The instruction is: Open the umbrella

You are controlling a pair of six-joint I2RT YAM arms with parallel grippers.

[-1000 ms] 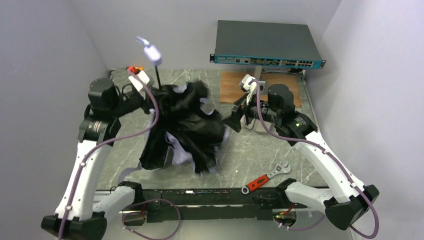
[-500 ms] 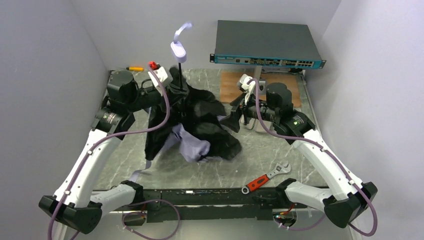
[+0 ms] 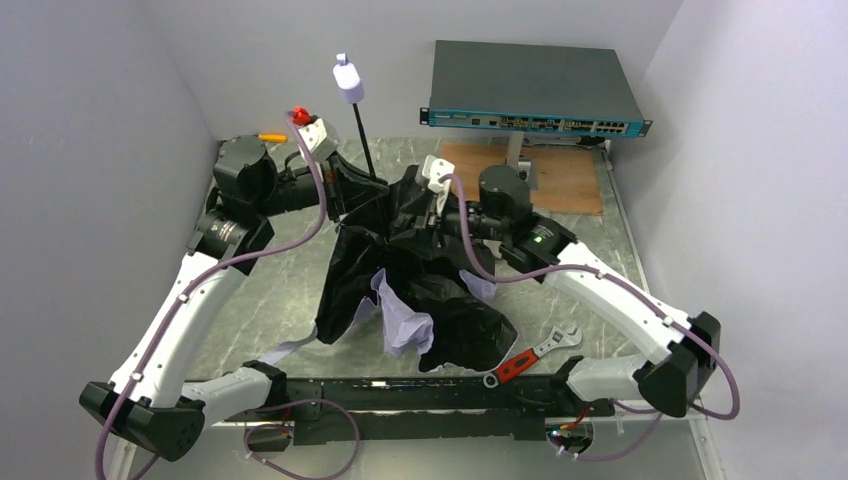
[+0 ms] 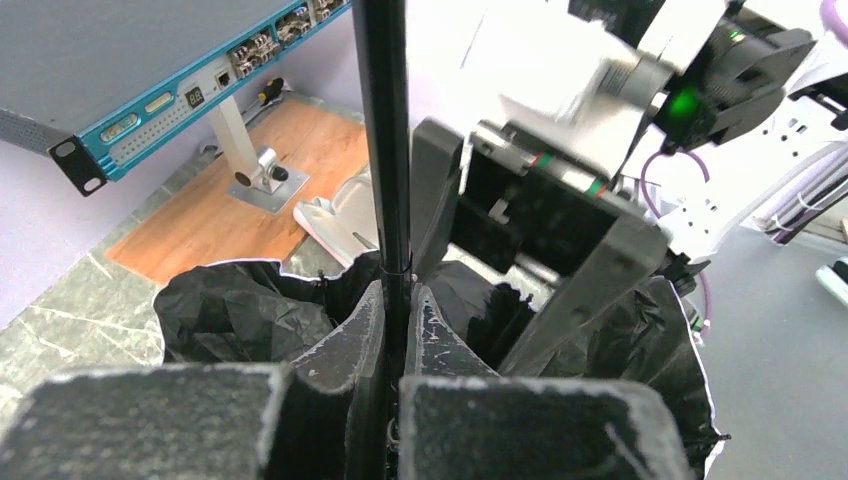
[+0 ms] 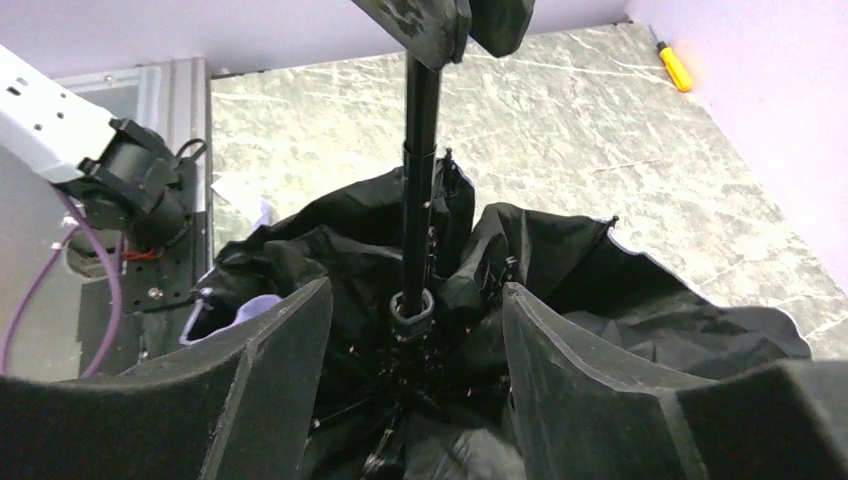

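Note:
The umbrella [image 3: 420,290] hangs half-collapsed over the table's middle, black lining outward with pale lavender fabric showing at the bottom. Its thin black shaft [image 3: 365,145] rises to the small pale handle [image 3: 347,80]. My left gripper [image 3: 372,190] is shut on the shaft [image 4: 388,180] just above the canopy. My right gripper [image 3: 425,215] is open, its fingers [image 5: 560,360] spread on either side of the shaft's runner [image 5: 410,312], not touching it, in the black folds [image 5: 330,260].
A dark teal flat box [image 3: 535,88] stands on a post over a wooden board [image 3: 560,180] at the back. A red-handled wrench [image 3: 530,357] lies front right. A yellow screwdriver [image 3: 270,137] lies back left. Grey walls close both sides.
My right arm swung left from beside the canopy and now straddles the shaft's base. My left gripper has held the shaft and tipped it more to the left; the canopy shifted toward the front right.

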